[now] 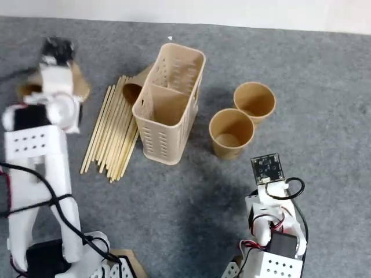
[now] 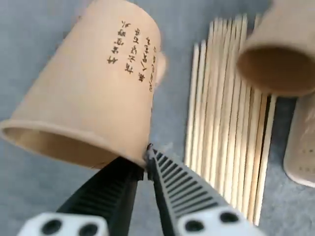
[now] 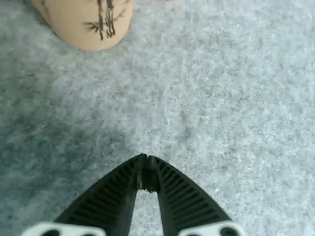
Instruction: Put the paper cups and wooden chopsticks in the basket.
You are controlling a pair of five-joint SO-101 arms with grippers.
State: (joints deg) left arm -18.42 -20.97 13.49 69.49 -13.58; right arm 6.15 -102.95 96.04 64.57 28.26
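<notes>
My left gripper (image 2: pixel 147 155) is shut on the rim of a brown paper cup (image 2: pixel 93 93), which hangs tilted above the grey mat at the far left (image 1: pixel 83 87). A row of wooden chopsticks (image 1: pixel 113 130) lies on the mat just left of the beige basket (image 1: pixel 165 147). Another cup (image 1: pixel 133 91) lies on its side between the chopsticks and the basket, mouth towards my left wrist camera (image 2: pixel 278 59). Two cups (image 1: pixel 254 101) (image 1: pixel 231 133) stand upright to the right of the basket. My right gripper (image 3: pixel 146 162) is shut on nothing, low over the mat near the front cup's base (image 3: pixel 86 19).
The basket has two compartments with perforated walls, and both look empty. Grey mat (image 1: pixel 191 220) lies bare in front of the basket between the two arm bases. The right arm (image 1: pixel 272 226) is folded back at the front right.
</notes>
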